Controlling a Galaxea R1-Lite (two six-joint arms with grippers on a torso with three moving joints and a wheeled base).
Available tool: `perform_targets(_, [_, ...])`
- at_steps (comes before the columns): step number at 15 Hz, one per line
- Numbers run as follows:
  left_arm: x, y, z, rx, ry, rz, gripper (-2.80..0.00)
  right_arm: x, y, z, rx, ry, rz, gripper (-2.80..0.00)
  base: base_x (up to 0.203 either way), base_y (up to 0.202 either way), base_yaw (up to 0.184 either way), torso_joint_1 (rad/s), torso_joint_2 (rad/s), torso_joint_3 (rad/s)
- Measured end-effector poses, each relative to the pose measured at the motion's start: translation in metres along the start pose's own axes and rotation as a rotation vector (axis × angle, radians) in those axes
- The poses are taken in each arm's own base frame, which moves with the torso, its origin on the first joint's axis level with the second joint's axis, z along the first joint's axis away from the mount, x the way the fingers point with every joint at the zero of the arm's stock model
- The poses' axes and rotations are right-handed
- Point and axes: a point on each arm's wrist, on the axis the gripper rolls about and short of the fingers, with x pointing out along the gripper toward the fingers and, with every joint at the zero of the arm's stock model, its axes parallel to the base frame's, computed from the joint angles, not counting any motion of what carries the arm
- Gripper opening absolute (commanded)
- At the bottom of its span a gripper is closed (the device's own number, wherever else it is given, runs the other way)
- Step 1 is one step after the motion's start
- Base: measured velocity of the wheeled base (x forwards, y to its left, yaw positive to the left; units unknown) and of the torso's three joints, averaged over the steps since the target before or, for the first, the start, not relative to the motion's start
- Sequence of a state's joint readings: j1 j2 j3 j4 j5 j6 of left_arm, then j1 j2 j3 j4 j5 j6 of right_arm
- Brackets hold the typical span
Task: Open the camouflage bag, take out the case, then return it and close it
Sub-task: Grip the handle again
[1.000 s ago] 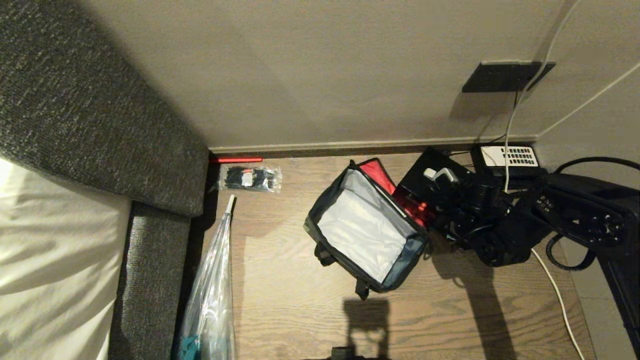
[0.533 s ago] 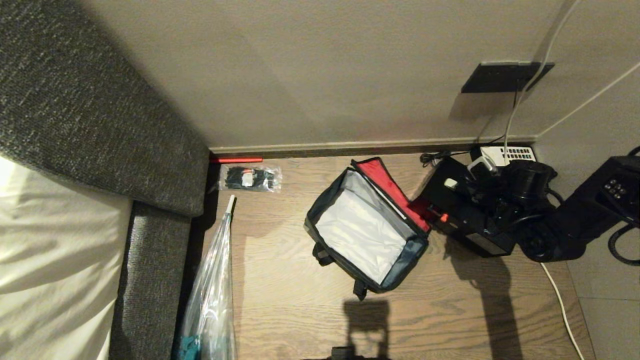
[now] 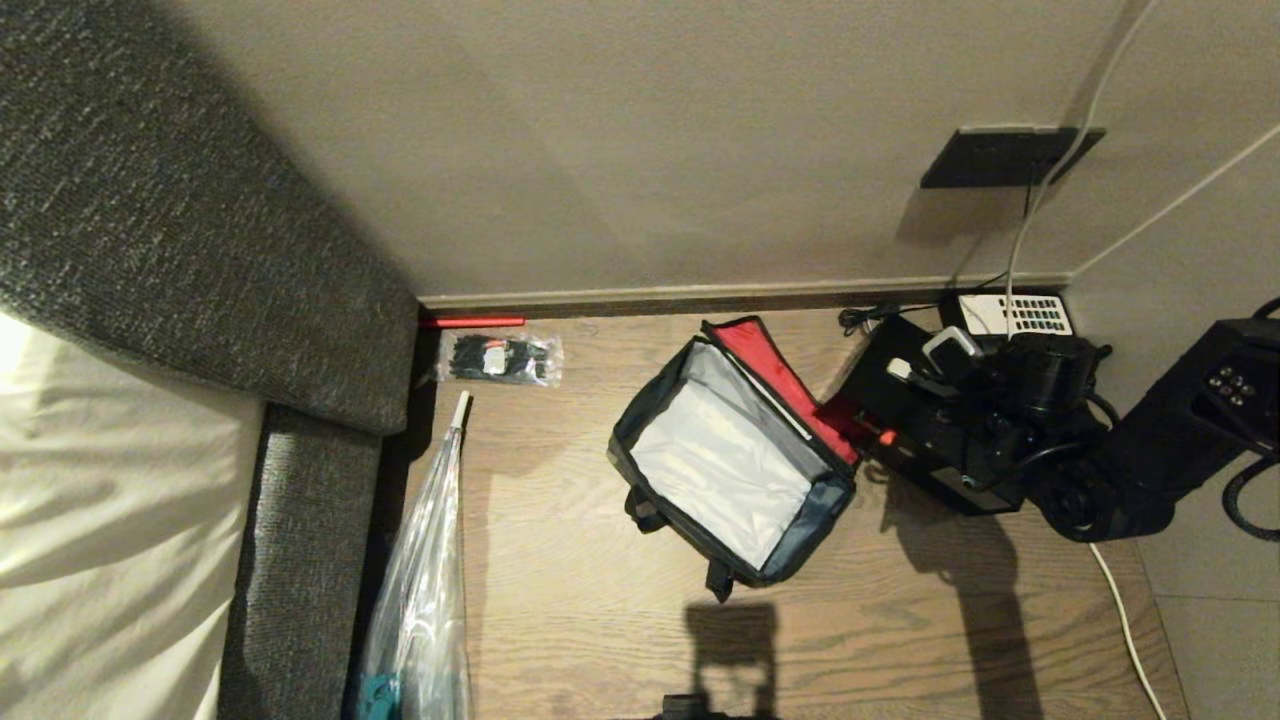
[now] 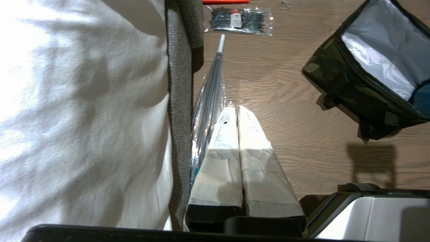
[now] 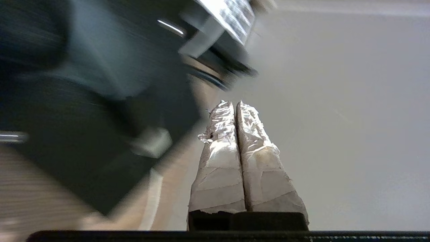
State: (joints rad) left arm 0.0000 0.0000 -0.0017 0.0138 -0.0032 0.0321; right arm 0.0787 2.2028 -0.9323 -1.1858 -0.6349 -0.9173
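Lying open on the wooden floor (image 3: pixel 560 600), lid thrown back toward the wall: the camouflage bag (image 3: pixel 727 462), silvery lining exposed, red lid lining (image 3: pixel 770 370) facing up, nothing visible inside.

Resting just beyond that lid, on the bag's right side, touching or overlapping its red edge — the case (image 3: pixel 925 455), flat and black, small red spot at its near corner, partly hidden under the right arm.

Poised over the case's far end: right claw (image 3: pixel 935 365), taped fingers (image 5: pixel 231 134) pressed together with no gap, nothing between them; case seen as a dark blur just beside the fingers in the right wrist view, contact not determinable.

Parked low near the sofa (image 4: pixel 178 101): left claw (image 4: pixel 238 111), fingers (image 4: pixel 255 141) likewise pressed flat together, holding nothing, well apart from bag and case.

Also present:
- black telephone (image 3: pixel 1010 315) with white keypad, against the wall beyond the case
- clear folded umbrella (image 3: pixel 420 590) along the sofa edge
- small packet of black ties (image 3: pixel 500 357) near the skirting
- red stick (image 3: pixel 472 321) at the wall foot
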Motion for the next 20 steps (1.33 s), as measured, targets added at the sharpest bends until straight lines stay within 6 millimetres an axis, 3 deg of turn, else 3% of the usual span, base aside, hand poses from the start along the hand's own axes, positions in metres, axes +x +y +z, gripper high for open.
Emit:
perform_targets(9, [0.0, 0.0, 0.0, 0.0, 0.0, -0.001, -2.8, -0.042, 0.041, 0.04, 0.076, -0.15, 0.172, -2.8, 0.0, 0.0, 0.0, 0.0, 0.0, 0.0])
perform_targets(14, [0.0, 0.0, 0.0, 0.0, 0.0, 0.0, -2.8, -0.066, 0.071, 0.047, 0.109, -0.281, 0.464, -2.8, 0.0, 0.0, 0.0, 0.0, 0.0, 0.0])
perform_targets(20, [0.0, 0.0, 0.0, 0.0, 0.0, 0.0, -2.8, -0.084, 0.103, 0.05, 0.146, -0.272, 0.575, -2.8, 0.0, 0.0, 0.0, 0.0, 0.0, 0.0])
